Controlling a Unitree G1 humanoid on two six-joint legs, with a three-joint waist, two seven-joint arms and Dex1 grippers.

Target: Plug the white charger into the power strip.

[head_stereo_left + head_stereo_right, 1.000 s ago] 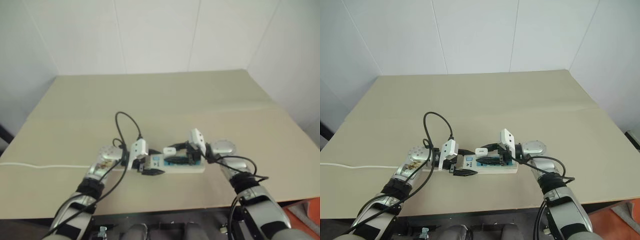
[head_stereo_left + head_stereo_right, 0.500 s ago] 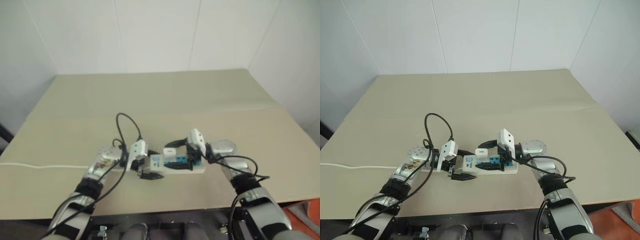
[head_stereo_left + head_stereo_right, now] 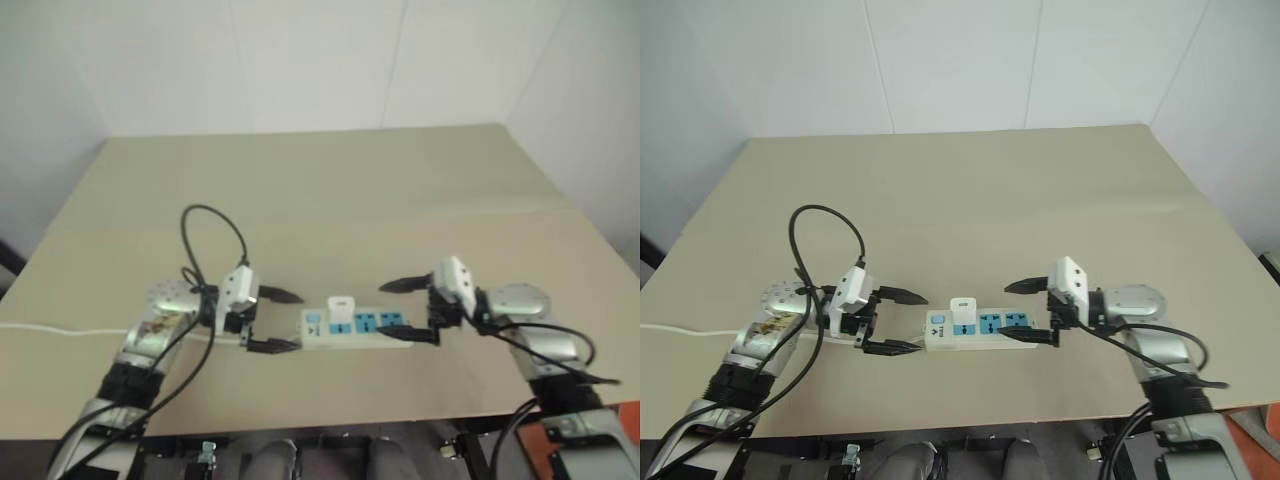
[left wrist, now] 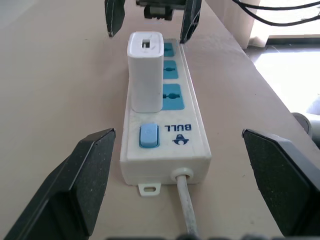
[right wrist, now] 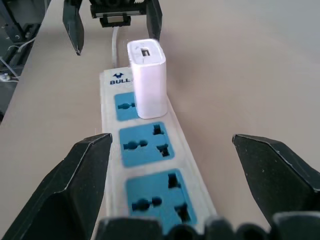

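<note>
The white charger [image 3: 962, 307] stands upright in the first blue socket of the power strip [image 3: 992, 330], beside the strip's blue switch [image 4: 149, 136]. The strip lies on the table near its front edge; two blue sockets [image 5: 145, 145] stay bare. My left gripper [image 3: 900, 321] hangs open just off the strip's cord end, touching nothing. My right gripper [image 3: 1020, 312] is open at the strip's other end, its lower finger close over that end. Each wrist view looks along the strip to the charger [image 4: 146, 70] and the opposite gripper behind it.
The strip's thin white cord [image 3: 680, 329] runs left across the beige table [image 3: 970, 200] to its left edge. A black cable [image 3: 825, 225] loops above my left arm. White walls stand behind the table. The table's front edge lies just below the strip.
Both grippers have opened and drawn apart from the strip, the left leftward and the right rightward, both rising a little. The charger, let go, stays standing in its socket.
</note>
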